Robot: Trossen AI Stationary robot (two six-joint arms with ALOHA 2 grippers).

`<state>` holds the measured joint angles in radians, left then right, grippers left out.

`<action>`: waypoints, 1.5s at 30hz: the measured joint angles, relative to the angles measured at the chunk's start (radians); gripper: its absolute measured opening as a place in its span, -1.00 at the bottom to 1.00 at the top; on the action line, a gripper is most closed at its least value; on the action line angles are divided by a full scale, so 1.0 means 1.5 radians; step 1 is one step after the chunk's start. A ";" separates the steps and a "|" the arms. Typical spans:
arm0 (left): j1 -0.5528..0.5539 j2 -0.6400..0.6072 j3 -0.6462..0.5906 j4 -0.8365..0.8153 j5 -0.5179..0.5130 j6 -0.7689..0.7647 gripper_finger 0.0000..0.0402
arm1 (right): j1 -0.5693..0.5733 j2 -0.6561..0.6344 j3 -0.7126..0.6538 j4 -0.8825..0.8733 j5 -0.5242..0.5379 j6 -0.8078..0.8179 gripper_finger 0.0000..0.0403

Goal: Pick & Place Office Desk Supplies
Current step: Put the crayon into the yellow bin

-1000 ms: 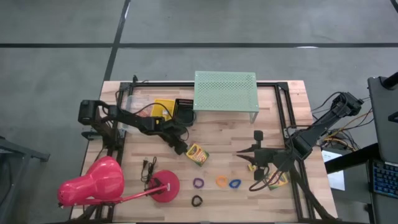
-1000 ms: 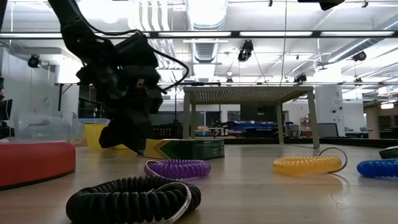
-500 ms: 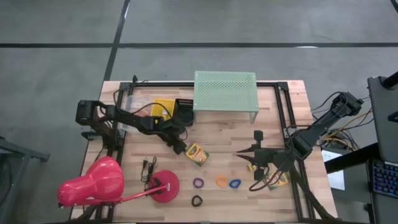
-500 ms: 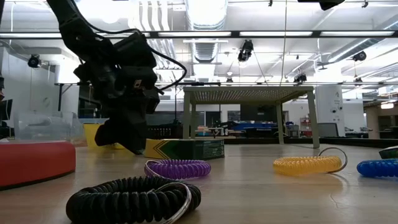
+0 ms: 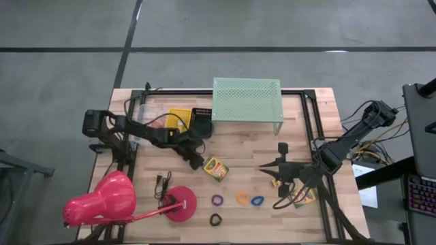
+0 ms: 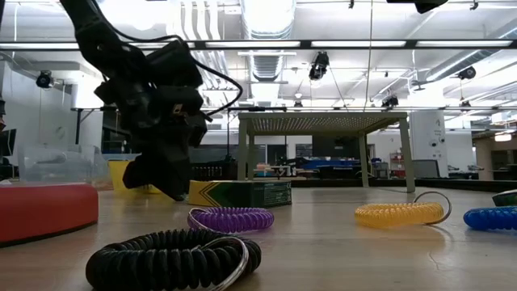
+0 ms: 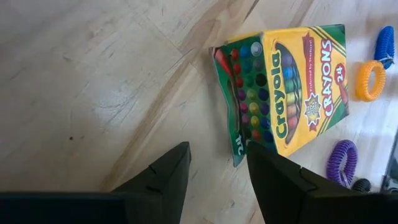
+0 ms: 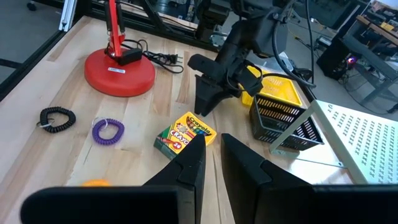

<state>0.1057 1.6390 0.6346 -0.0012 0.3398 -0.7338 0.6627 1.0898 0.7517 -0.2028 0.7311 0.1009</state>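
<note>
So the left gripper (image 5: 197, 163) is hanging just beside the crayon box (image 5: 216, 167), jaws spread with nothing between them, probably lining up a grab. The box is lying flat mid-table, with the purple loop (image 5: 217, 200), orange loop (image 5: 242, 198) and blue loop (image 5: 257, 201) sitting nearer the front edge. The right gripper (image 5: 278, 173) is waiting off to the side, jaws nearly pressed together, holding nothing.
</note>
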 joint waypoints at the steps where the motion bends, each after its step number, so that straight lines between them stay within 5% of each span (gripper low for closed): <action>1: -0.003 0.000 0.000 0.000 -0.009 0.003 -0.15 | 0.000 0.000 0.000 0.000 0.000 0.000 -0.76; 15: -0.043 0.004 0.001 0.023 -0.104 0.104 -0.15 | 0.000 0.000 0.000 0.000 0.000 0.000 -0.76; 33: -0.042 0.062 0.004 0.100 -0.105 0.131 -0.17 | 0.000 0.000 0.000 0.000 0.000 0.000 -0.76; 45: -0.043 0.062 0.003 0.091 -0.094 0.135 -0.45 | 0.000 0.000 0.000 0.000 0.000 0.000 -0.76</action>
<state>0.0406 1.7317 0.6395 0.1354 0.1989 -0.5308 0.6627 1.0899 0.7517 -0.2028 0.7311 0.1009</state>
